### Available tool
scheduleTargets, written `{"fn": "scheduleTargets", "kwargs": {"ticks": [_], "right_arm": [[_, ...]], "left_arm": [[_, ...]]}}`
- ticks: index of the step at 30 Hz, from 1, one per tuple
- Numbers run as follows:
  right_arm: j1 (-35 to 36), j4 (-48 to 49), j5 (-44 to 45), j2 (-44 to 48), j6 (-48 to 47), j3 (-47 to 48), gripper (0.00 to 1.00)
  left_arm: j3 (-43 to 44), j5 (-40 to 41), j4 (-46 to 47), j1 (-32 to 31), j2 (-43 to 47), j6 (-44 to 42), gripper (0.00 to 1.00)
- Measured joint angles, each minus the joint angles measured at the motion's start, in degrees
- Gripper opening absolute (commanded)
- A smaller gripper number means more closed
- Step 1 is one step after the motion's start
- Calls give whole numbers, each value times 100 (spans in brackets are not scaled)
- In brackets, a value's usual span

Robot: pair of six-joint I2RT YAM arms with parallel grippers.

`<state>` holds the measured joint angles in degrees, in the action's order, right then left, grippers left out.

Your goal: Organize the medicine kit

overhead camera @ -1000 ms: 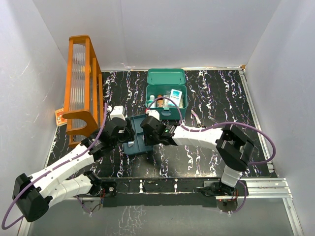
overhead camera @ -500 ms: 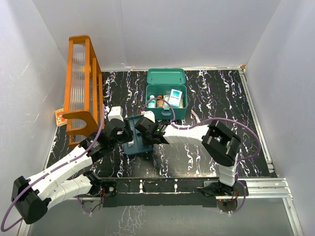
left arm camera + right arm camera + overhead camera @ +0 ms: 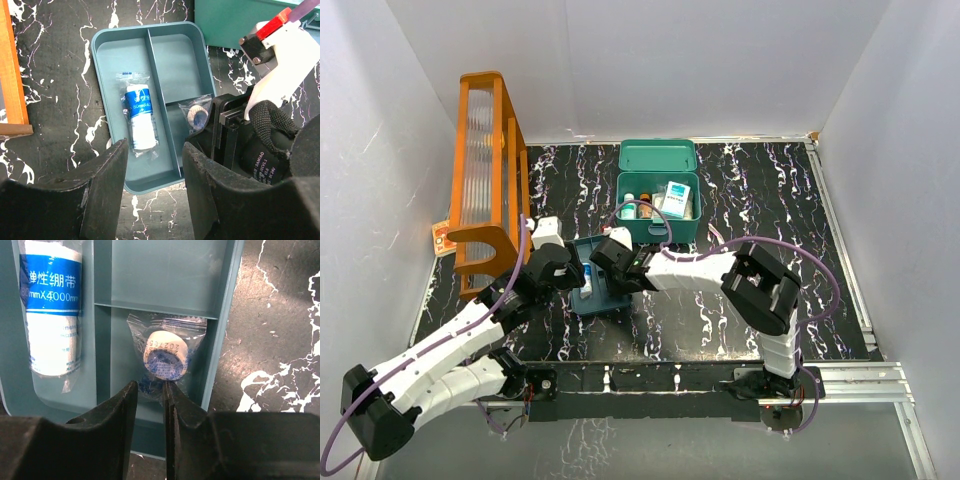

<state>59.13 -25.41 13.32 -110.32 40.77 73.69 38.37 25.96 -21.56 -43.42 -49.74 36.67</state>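
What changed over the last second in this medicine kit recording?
The right hand lowered into the divided tray, its elbow moving left, and now sits at the small wrapped roll with fingers close together; a grip cannot be confirmed. The left hand, open, drew back slightly left, uncovering the bandage roll. Tray, medicine kit and orange rack stayed put.

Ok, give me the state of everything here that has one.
medicine kit, lid open, bottles and a box inside.
divided tray, two of three compartments filled.
elastic bandage roll, wrapped, lying in the tray's long compartment.
tape roll, wrapped, lying in the tray's small compartment.
left pincer, open, above the tray.
right pincer, nearly closed at the tape roll's wrapper; grip unclear.
orange rack, upright.
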Motion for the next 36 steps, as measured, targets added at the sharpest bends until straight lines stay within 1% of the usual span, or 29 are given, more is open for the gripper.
{"fn": "scheduleTargets", "kwargs": {"ticks": [4,7,14,18,23,27,31,36], "right_arm": [[0,-55,-22,26,9,15,37],[0,-138,-15,223,0,15,45],[-44,-129,245,1309,20,-70,46],[-229,7,614,2186,201,-715,46],[-918,-52,981,3198,455,-1891,46],[-1825,-170,1054,3884,496,-2597,47],[-2682,-186,1051,4129,334,-2859,50],[-3587,-125,977,3862,-87,-2861,54]], "left_arm": [[0,33,-13,0,46,11,47],[0,55,-13,0,83,28,48],[0,85,-31,0,105,46,49],[0,85,-68,0,127,46,49],[0,85,-85,0,157,44,50],[0,83,-83,0,138,44,51],[0,81,-79,0,39,42,52],[0,76,-79,0,-85,24,53]]}}
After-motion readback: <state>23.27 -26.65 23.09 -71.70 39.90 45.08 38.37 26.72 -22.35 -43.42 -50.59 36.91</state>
